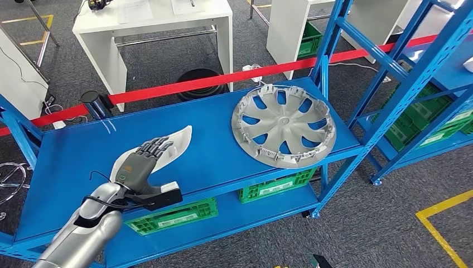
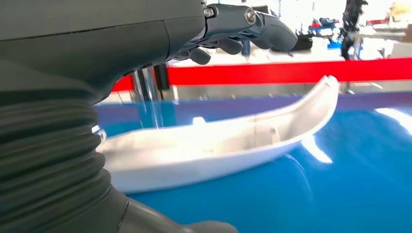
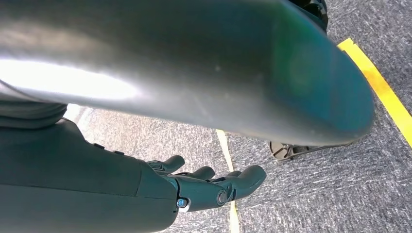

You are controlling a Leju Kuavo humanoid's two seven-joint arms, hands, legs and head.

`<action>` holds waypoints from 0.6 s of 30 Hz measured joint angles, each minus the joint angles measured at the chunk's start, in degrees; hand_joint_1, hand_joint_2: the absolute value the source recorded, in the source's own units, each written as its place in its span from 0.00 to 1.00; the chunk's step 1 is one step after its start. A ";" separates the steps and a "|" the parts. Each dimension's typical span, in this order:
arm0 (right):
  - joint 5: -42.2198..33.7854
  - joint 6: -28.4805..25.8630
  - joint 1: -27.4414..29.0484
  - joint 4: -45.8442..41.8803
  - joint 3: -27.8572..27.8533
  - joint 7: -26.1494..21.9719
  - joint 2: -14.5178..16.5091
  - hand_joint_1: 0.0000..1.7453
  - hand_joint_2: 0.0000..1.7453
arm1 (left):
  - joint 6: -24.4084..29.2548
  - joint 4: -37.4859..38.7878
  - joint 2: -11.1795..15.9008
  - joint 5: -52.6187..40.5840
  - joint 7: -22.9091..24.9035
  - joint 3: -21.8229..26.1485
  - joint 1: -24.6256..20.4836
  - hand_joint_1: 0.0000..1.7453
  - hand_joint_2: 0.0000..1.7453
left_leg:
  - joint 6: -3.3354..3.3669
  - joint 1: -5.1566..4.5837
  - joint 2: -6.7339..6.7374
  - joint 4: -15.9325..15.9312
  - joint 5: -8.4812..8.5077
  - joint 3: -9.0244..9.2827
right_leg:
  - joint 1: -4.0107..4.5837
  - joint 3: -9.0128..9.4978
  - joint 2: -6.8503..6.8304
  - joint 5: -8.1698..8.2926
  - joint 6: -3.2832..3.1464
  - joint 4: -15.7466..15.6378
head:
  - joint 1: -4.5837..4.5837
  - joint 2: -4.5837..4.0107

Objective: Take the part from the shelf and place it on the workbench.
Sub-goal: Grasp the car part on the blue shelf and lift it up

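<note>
Reaching step: the left robot hand (image 1: 139,162) hovers spread over the white part (image 1: 173,143) on the shelf (image 1: 67,162); next, its fingers must close on it.

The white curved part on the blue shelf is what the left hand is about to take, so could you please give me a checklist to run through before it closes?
1. Left hand over the white curved part: ok, the head view shows it above the part's near end.
2. Fingers apart, holding nothing: ok, they arch above the part with a gap.
3. Thumb placed under or beside the part: cannot tell.
4. Part lying flat on the blue shelf: ok.
5. Silver wheel cover away from the grasp: ok, it lies well apart.
6. Right hand out of the way: ok, it hangs over the floor.
</note>
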 joint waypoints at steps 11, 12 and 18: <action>0.27 0.07 0.00 0.00 -0.32 -0.46 0.00 0.00 0.00 | 5.06 11.24 -3.80 -6.87 2.91 -1.25 -4.75 1.00 1.00 | 0.00 0.00 0.00 0.00 0.00 0.01 | 0.00 0.01 0.00 0.01 0.00 0.01 | 0.00 0.00; 0.31 0.10 0.00 0.00 -0.33 -0.46 0.00 0.00 0.00 | 5.40 12.31 -4.02 -7.62 3.33 -1.37 -5.20 1.00 1.00 | 0.00 0.00 0.00 0.00 0.00 0.01 | 0.00 0.01 0.00 0.01 0.00 0.01 | 0.00 0.01; 0.47 0.16 0.01 0.00 -0.36 -0.01 0.00 0.00 0.00 | 4.71 19.05 -4.52 -9.36 4.25 -1.61 -8.02 1.00 1.00 | 0.00 0.00 0.01 0.00 0.00 0.01 | 0.01 -0.01 0.00 0.01 0.00 0.06 | 0.00 0.01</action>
